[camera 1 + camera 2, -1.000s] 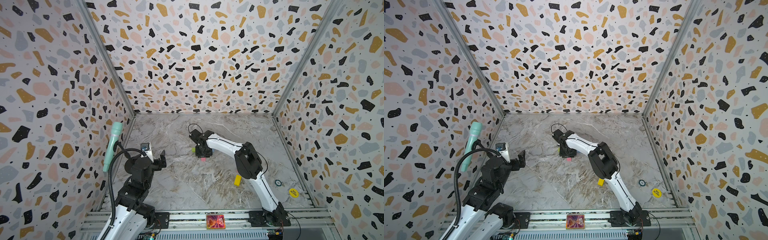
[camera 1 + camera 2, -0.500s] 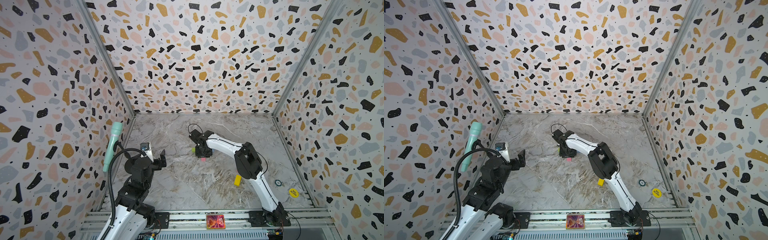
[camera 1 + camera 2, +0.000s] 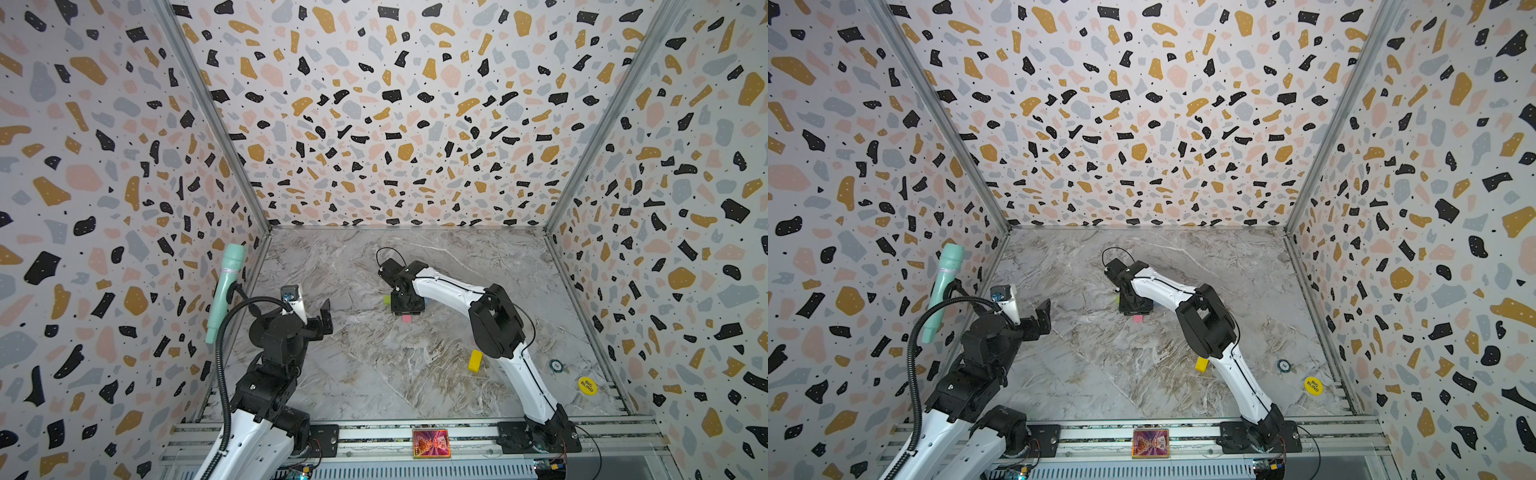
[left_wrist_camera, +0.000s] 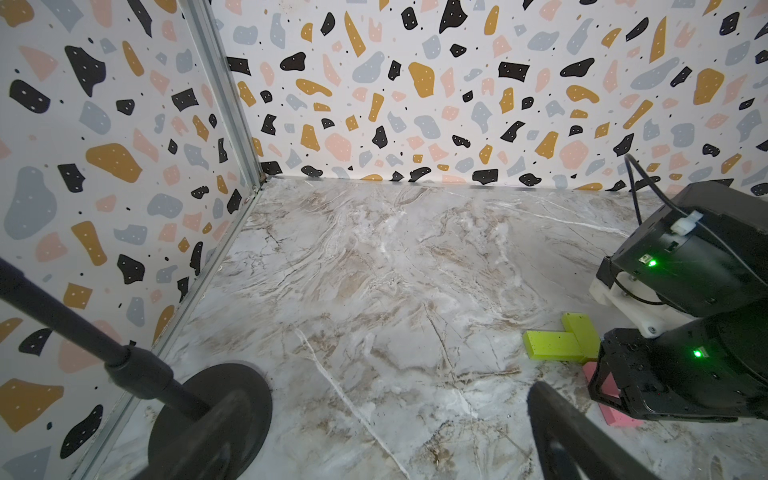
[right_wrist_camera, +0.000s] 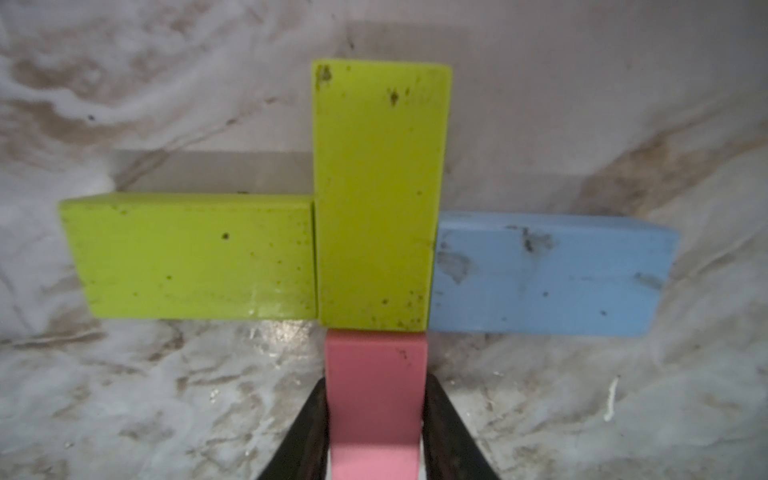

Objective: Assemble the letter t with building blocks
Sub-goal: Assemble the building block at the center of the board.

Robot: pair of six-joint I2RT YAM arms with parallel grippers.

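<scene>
My right jaws clasp the pink brick [image 5: 376,386] by its sides to square it under the middle green brick [image 5: 380,195] as stem; left jaws hang spread.

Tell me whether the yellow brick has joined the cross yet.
No, the yellow brick lies alone beside the right arm, apart from the cross.
</scene>
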